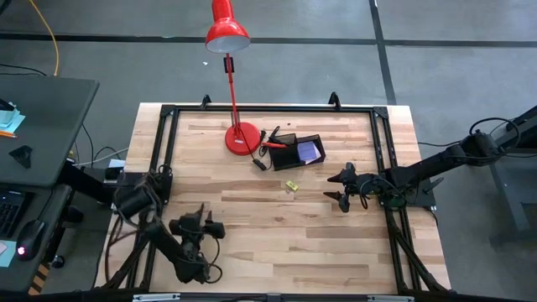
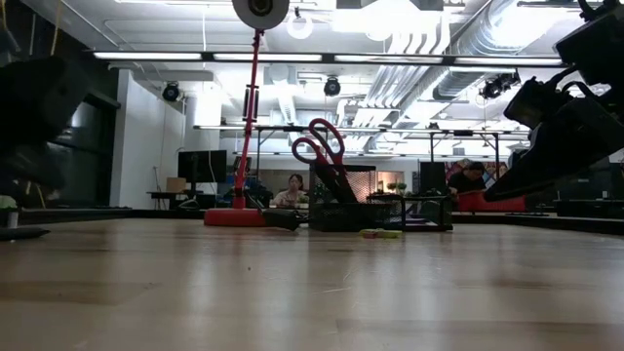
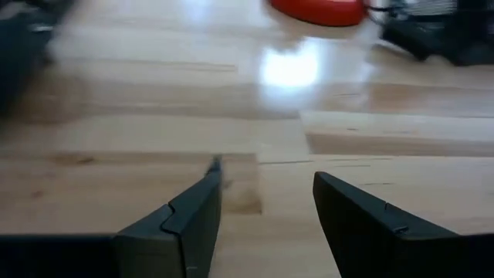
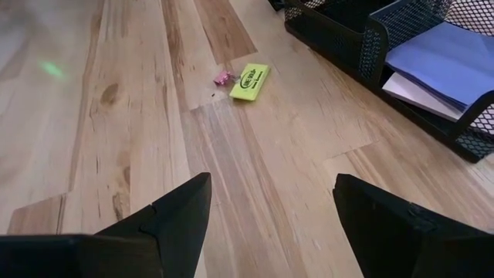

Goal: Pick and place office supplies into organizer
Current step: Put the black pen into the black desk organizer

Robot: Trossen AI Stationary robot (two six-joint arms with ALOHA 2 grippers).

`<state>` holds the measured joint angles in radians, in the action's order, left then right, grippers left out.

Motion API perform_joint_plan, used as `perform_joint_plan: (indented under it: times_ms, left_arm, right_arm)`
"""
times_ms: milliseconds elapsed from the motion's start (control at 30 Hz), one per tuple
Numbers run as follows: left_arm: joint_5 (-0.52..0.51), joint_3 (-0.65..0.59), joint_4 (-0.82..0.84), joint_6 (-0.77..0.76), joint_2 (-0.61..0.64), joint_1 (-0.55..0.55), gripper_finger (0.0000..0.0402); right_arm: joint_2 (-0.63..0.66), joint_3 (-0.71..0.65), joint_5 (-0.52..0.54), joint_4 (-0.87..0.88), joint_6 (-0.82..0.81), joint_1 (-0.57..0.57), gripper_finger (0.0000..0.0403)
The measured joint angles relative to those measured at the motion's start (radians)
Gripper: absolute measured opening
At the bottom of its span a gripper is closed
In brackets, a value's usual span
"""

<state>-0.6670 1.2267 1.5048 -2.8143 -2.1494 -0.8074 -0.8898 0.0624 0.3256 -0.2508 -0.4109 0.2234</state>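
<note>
**Yellow piece waits between the right claw and the organizer**

We see the wooden desk [image 1: 277, 226] first, with a red desk lamp [image 1: 236, 84] standing at its far side. Just right of the lamp base sits the black organizer [image 1: 295, 151]; a purple-blue pad [image 1: 309, 151] already lies in its right compartment and the red-handled scissors [image 2: 320, 144] stand upright in it.

The left claw [image 1: 204, 226] is moving at the near left, its fingers apart and holding nothing. The right claw [image 1: 343, 189] hovers at the right of the desk, also open and empty.

The small yellow piece [image 4: 249, 81] lies flat on the desk, a little nearer than the organizer and to the left of the right claw. We judge the right arm is clearly nearer to it. In the right wrist view its long axis runs slanted across the line of approach, so the claw probably must turn a little before closing.
</note>
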Motion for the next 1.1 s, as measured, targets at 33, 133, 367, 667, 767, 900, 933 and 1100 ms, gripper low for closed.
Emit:
perform_joint_plan:
  times_ms: [33, 133, 367, 667, 767, 900, 933, 1100]
  left_arm:
    - [0.033, 0.019, 0.020, -0.017, -0.016, 0.000, 0.0195]
    - [0.101, 0.073, 0.067, -0.057, -0.039, 0.000, 0.0195]
    - [0.155, 0.127, 0.062, -0.036, -0.041, -0.030, 0.0195]
    - [0.179, 0.080, 0.004, -0.060, -0.044, -0.112, 0.0195]
    - [0.179, 0.040, -0.043, -0.052, -0.045, -0.111, 0.0195]
    - [0.159, 0.013, -0.072, -0.047, -0.060, -0.108, 0.0195]
    - [0.155, 0.013, -0.069, -0.057, -0.070, -0.109, 0.0195]
    - [0.149, 0.052, -0.029, -0.097, -0.148, -0.110, 0.0195]
  right_arm:
    - [0.000, 0.000, 0.000, 0.001, 0.000, 0.000, 0.0261]
    - [0.000, 0.000, 0.000, 0.001, 0.000, 0.000, 0.0261]
    - [0.000, 0.000, -0.005, 0.003, 0.000, 0.000, 0.0261]
    - [0.000, 0.000, -0.008, 0.004, 0.000, 0.000, 0.0261]
    - [0.000, 0.000, -0.008, 0.004, 0.000, 0.000, 0.0261]
    - [0.000, 0.000, -0.008, 0.004, 0.000, 0.000, 0.0261]
    - [0.000, 0.000, -0.008, 0.005, 0.000, 0.000, 0.0261]
    - [0.000, 0.000, -0.008, 0.007, 0.000, 0.000, 0.0261]
